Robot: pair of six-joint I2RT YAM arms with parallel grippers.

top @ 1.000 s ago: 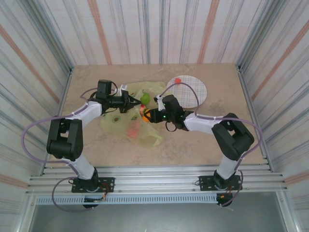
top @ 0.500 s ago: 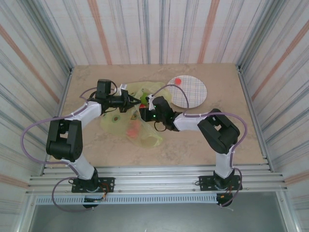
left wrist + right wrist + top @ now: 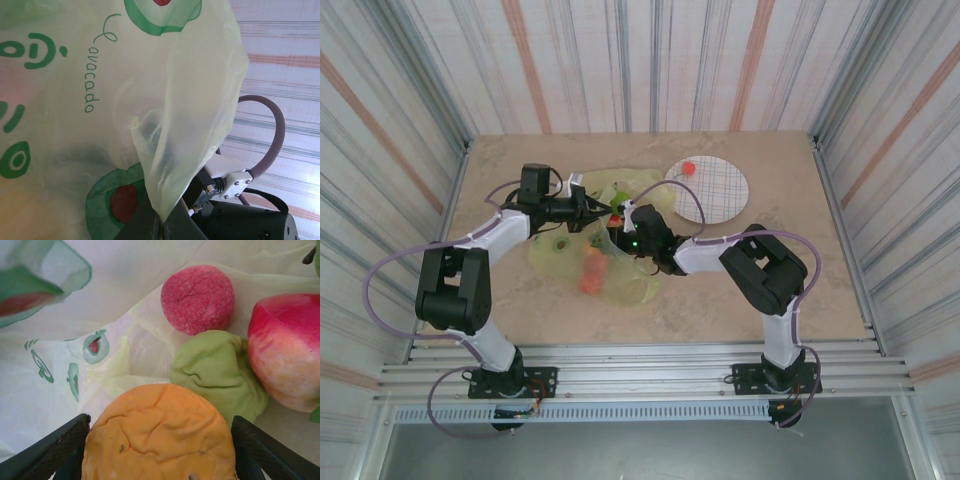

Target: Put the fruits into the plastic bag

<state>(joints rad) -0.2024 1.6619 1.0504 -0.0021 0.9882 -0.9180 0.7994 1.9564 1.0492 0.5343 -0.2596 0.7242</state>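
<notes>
Beige stone-look table (image 3: 725, 309), boxed in by striped walls. From above: left gripper (image 3: 603, 212) and right gripper (image 3: 617, 238) almost tip to tip at the mouth of the plastic bag (image 3: 555, 258), crumpled flat on the table beneath and behind the left one. Through the left wrist camera: left gripper (image 3: 161, 225) pressed together on a thin fold of the plastic bag (image 3: 75, 100), yellow-green film fanning out ahead of the tips, printed with green avocado shapes and the word "avocado". Just right of that pinch, dark hardware of the other arm and a loop of purple cable (image 3: 272, 135). Through the right wrist camera: right gripper (image 3: 160, 422) opening around an orange (image 3: 160, 445), one black finger (image 3: 50, 455) at each side, bag film (image 3: 75, 390) below and to the left. Straight ahead of the orange, close against it, a green fruit (image 3: 215, 372). Farther ahead, a rough red fruit (image 3: 198, 299). Ahead and to the right, a red-and-yellow apple (image 3: 287, 350) against the green fruit. Well behind the right gripper, off the bag, a white grid plate (image 3: 715, 195) with a small red fruit (image 3: 688, 167) at its far rim.
</notes>
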